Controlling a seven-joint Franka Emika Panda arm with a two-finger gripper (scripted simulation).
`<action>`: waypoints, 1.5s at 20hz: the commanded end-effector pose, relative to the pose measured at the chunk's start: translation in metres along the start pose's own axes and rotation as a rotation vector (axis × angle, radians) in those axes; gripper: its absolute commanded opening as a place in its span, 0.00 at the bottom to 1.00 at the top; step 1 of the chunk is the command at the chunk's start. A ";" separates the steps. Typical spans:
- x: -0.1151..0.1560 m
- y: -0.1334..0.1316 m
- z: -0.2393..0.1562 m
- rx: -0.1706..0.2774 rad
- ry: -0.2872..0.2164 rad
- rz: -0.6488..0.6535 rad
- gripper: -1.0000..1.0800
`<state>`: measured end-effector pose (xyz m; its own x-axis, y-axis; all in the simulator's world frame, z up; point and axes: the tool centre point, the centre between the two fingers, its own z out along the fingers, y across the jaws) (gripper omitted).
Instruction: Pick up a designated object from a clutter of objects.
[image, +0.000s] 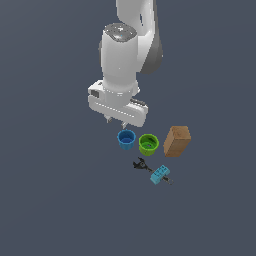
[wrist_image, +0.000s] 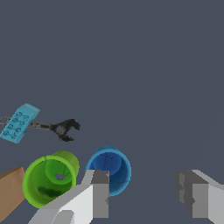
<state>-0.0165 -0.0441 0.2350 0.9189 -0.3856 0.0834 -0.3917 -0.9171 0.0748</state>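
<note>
The small blue cup (image: 126, 139) stands upright on the grey floor, with the green cup (image: 148, 144) just to its right in the exterior view. My gripper (image: 116, 120) hangs open a little above and behind the blue cup, holding nothing. In the wrist view the blue cup (wrist_image: 109, 169) sits beside one fingertip (wrist_image: 100, 193), partly behind it, and the gripper (wrist_image: 144, 196) gap lies off to the cup's side. The green cup (wrist_image: 49, 180) is next to it.
A brown block (image: 177, 141) stands right of the green cup and shows in the wrist view (wrist_image: 9, 192). A light-blue toy brick (image: 160, 174) lies on a thin black tool (image: 140, 164) in front of the cups; both show in the wrist view, brick (wrist_image: 18, 123), tool (wrist_image: 63, 129).
</note>
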 end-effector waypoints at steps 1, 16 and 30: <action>-0.003 0.002 0.012 -0.007 0.015 0.048 0.62; -0.035 0.011 0.076 -0.008 0.092 0.313 0.62; -0.077 0.013 0.118 0.043 0.127 0.520 0.62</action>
<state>-0.0827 -0.0396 0.1155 0.6045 -0.7659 0.2189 -0.7788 -0.6260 -0.0394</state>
